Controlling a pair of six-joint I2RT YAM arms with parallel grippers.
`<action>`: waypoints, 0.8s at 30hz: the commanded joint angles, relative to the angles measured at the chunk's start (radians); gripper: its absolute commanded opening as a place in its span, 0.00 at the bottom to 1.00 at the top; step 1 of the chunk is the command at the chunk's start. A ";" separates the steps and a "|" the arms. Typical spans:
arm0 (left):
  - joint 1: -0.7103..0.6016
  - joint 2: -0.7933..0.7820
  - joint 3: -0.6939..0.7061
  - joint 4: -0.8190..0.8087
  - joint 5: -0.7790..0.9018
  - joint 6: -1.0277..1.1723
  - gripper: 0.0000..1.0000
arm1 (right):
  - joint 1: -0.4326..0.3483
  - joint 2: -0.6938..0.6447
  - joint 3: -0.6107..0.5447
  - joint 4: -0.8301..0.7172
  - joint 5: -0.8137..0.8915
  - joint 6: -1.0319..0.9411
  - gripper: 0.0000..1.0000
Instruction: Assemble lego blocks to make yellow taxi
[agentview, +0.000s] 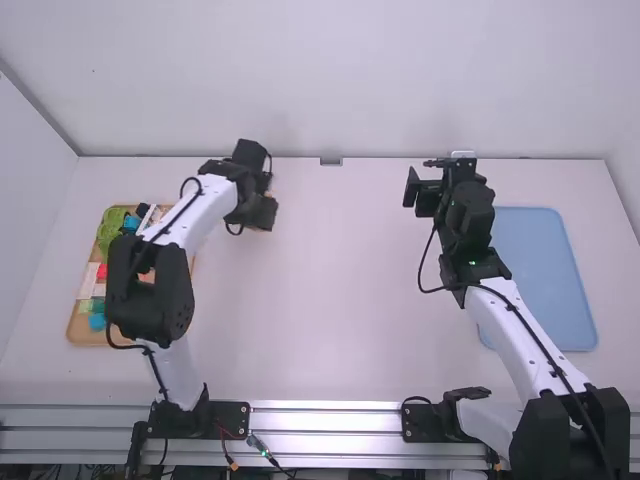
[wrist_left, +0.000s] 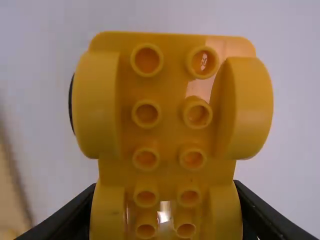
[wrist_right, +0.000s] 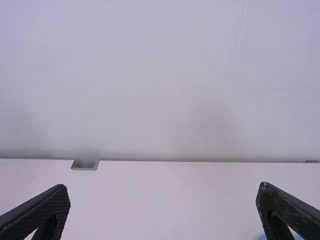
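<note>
Over the table's back left part is my left gripper (agentview: 258, 208). In the left wrist view my left gripper (wrist_left: 165, 217) is shut on a yellow block piece (wrist_left: 146, 113), whose top with rows of round studs faces the camera. Thick rounded yellow parts flank it on both sides. My right gripper (agentview: 428, 186) is at the back, right of the middle, and in the right wrist view the same gripper (wrist_right: 164, 200) is open with nothing between its fingers.
A wooden tray (agentview: 80, 332) of colored blocks lies at the left, partly under the left arm. On the right is a blue tray (agentview: 548, 285), beside the right arm. A wall (agentview: 330, 80) rises behind the table (agentview: 320, 300).
</note>
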 joint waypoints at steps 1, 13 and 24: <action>-0.083 -0.024 0.004 -0.052 0.153 0.397 0.44 | -0.001 0.005 0.043 0.010 -0.007 0.003 0.99; -0.340 -0.024 -0.111 -0.148 0.199 0.925 0.43 | -0.002 0.004 0.043 0.012 -0.057 0.003 0.99; -0.406 -0.024 -0.381 0.188 0.112 0.815 0.48 | -0.002 0.004 0.043 0.014 -0.058 -0.008 0.99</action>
